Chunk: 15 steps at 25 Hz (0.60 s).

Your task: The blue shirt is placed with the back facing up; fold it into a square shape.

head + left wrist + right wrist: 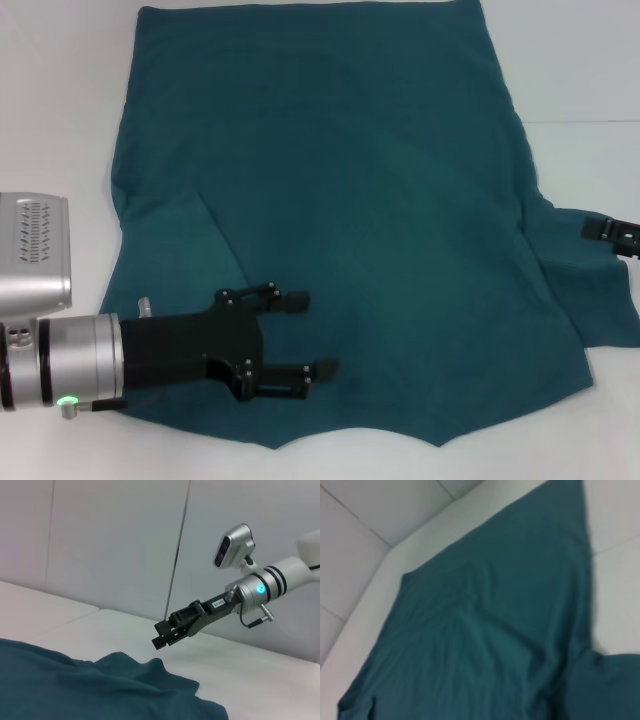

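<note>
The blue shirt (360,220) lies spread flat on the white table (60,110), plain side up, with no letters showing. Its left sleeve looks folded in onto the body, along a crease (222,238). The right sleeve (590,300) still sticks out sideways. My left gripper (312,335) is open and empty over the near left part of the shirt. My right gripper (608,230) is at the right edge, with its fingertips over the outer end of the right sleeve. It also shows in the left wrist view (159,635), held above the outer end of the sleeve (150,680). The right wrist view shows the shirt (495,630), the table and the wall.
The white table surrounds the shirt, with bare surface at the left and the far right (590,80). A pale panelled wall (100,545) stands behind the table in the left wrist view.
</note>
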{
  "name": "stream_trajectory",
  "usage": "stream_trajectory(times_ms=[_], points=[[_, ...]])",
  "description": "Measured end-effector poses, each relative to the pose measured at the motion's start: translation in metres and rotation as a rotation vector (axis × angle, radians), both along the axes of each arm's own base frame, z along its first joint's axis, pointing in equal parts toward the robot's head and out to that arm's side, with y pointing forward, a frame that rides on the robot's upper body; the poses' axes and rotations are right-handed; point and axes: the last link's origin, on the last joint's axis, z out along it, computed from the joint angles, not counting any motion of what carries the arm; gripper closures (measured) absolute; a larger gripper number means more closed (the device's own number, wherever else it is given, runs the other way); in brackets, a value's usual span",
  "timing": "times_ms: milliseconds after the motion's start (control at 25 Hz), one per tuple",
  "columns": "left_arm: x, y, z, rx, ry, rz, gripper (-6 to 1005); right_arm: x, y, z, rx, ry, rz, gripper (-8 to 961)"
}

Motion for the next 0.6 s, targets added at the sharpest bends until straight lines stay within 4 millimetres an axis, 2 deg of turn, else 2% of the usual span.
stream_trajectory(times_ms=[240,600], points=[[-0.003,-0.004,-0.003,-0.019,0.028,-0.017,99,0.011,-0.001,0.007,-0.003,-0.020,-0.073,101],[-0.004,-0.007,-0.005,-0.032,0.036,-0.029,99,0.022,-0.005,0.003,0.001,-0.044,-0.125,104]])
